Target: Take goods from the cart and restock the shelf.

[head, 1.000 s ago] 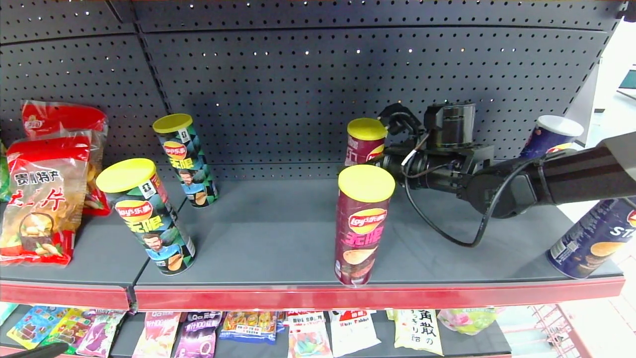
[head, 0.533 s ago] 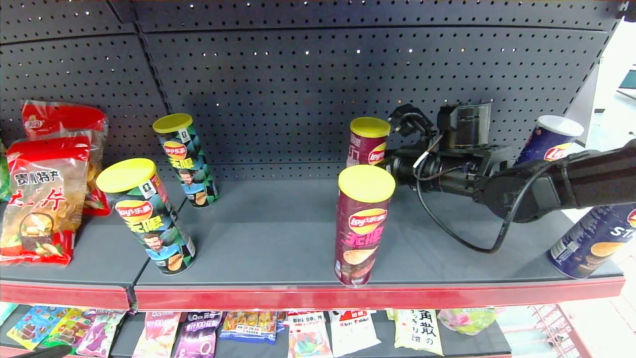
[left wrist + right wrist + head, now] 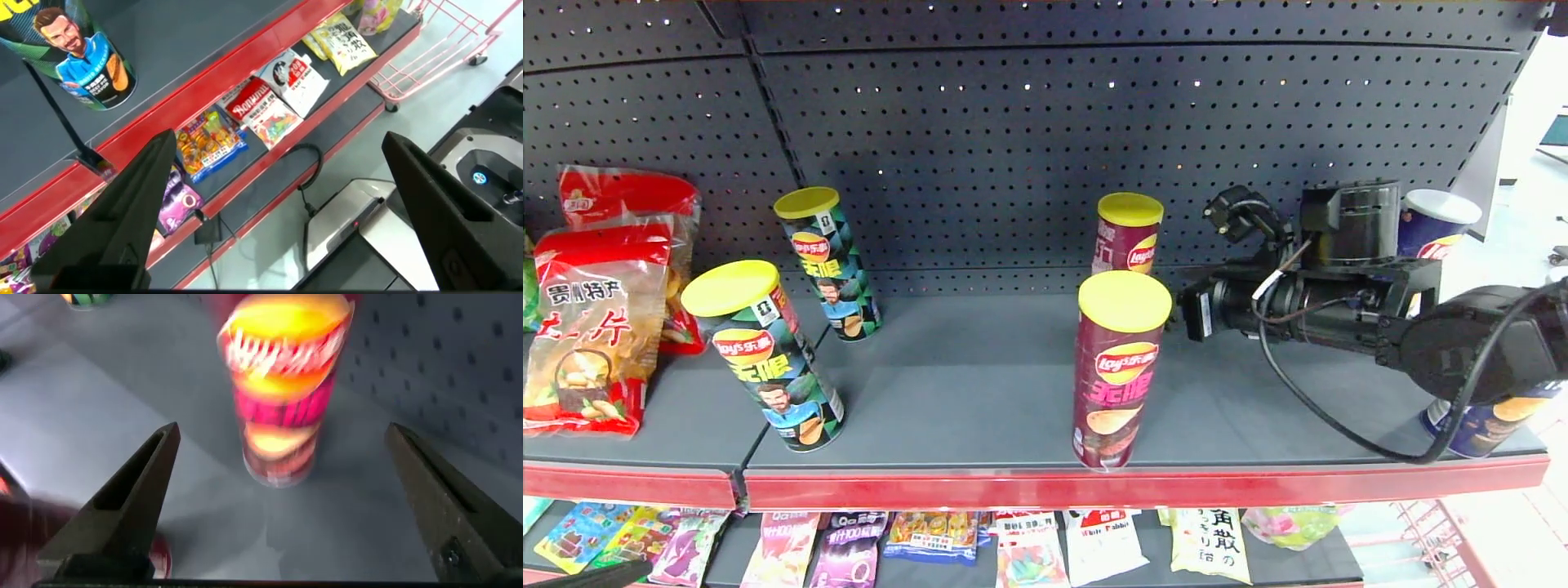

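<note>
Two maroon chip cans with yellow lids stand upright on the grey shelf (image 3: pixel 980 384): one at the back (image 3: pixel 1129 233), one near the red front edge (image 3: pixel 1119 367). My right gripper (image 3: pixel 1186 309) hovers over the shelf just right of the back can and clear of it. In the right wrist view the right gripper (image 3: pixel 282 429) is open, and the maroon can (image 3: pixel 282 392) stands a little beyond its fingers (image 3: pixel 131 506). My left gripper (image 3: pixel 278 143) is open and holds nothing, low in front of the lower shelf (image 3: pixel 204 90).
Two green chip cans (image 3: pixel 827 261) (image 3: pixel 764 355) stand left of centre. Red snack bags (image 3: pixel 596 318) are at the far left. Blue cans (image 3: pixel 1429 220) (image 3: pixel 1486 416) sit behind and under my right arm. Snack packets (image 3: pixel 1029 543) line the lower shelf. A pink cart (image 3: pixel 445 33) stands beside it.
My right gripper has drawn back to the right, away from the back maroon can, which stays standing where it was. The other cans have not moved.
</note>
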Controlling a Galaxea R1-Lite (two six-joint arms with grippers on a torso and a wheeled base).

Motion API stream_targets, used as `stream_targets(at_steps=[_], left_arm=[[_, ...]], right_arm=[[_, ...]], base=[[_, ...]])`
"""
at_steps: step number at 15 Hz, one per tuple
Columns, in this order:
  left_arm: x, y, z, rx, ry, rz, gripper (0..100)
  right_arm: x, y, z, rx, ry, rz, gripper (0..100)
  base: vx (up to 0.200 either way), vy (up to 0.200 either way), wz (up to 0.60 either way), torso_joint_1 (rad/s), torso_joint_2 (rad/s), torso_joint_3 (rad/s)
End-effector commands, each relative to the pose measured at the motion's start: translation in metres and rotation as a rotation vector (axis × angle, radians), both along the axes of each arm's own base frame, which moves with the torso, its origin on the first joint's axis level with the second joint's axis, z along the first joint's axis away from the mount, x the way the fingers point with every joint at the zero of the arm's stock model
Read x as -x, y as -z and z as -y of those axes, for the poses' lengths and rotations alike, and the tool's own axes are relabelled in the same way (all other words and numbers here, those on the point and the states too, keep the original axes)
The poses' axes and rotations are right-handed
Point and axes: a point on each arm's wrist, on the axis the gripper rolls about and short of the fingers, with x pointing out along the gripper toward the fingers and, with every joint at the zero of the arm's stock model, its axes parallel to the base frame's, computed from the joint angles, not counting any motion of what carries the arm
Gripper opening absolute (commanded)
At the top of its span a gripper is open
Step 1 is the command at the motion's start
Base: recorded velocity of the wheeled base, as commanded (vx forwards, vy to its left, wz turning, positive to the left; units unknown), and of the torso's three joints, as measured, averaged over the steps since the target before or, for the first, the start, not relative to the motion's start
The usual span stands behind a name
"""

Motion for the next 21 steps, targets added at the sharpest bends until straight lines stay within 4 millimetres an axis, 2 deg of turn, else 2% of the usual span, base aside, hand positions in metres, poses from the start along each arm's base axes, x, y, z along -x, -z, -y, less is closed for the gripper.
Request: stream_targets(at_steps=[1, 4, 9, 14, 16, 18, 19, 20, 21], left_arm=[[-0.003, 0.001, 0.002, -0.015, 0.005, -0.020, 100], [-0.007, 0.001, 0.006, -0.028, 0.006, -0.037, 100], [-0.036, -0.004, 0.029, -0.036, 0.005, -0.049, 100], [-0.050, -0.002, 0.041, -0.081, 0.001, -0.113, 100], [-0.059, -0.001, 0.047, -0.106, -0.002, -0.146, 100], [-0.068, 0.009, 0.055, -0.145, -0.007, -0.216, 100], [-0.070, 0.009, 0.057, -0.147, -0.010, -0.231, 100], [-0.081, 0.008, 0.065, -0.135, -0.030, -0.259, 100], [-0.088, 0.007, 0.071, -0.117, -0.043, -0.268, 100]], right_arm=[[0.021, -0.005, 0.014, 0.002, 0.023, 0.002, 100], [0.052, -0.003, 0.033, 0.001, 0.068, -0.021, 100], [0.143, 0.013, 0.070, -0.004, 0.076, -0.047, 100], [0.217, 0.029, 0.102, -0.050, 0.087, 0.039, 100], [0.250, 0.038, 0.119, -0.060, 0.150, 0.089, 100], [0.298, 0.057, 0.139, -0.038, 0.223, 0.072, 100], [0.306, 0.059, 0.142, -0.037, 0.229, 0.072, 100], [0.330, 0.061, 0.150, -0.037, 0.257, 0.077, 100], [0.340, 0.063, 0.153, -0.032, 0.301, 0.080, 100]], base=[[0.000, 0.000, 0.00, 0.000, 0.00, 0.000], [0.000, 0.000, 0.00, 0.000, 0.00, 0.000], [0.000, 0.000, 0.00, 0.000, 0.00, 0.000], [0.000, 0.000, 0.00, 0.000, 0.00, 0.000], [0.000, 0.000, 0.00, 0.000, 0.00, 0.000], [0.000, 0.000, 0.00, 0.000, 0.00, 0.000], [0.000, 0.000, 0.00, 0.000, 0.00, 0.000], [0.000, 0.000, 0.00, 0.000, 0.00, 0.000], [0.000, 0.000, 0.00, 0.000, 0.00, 0.000]])
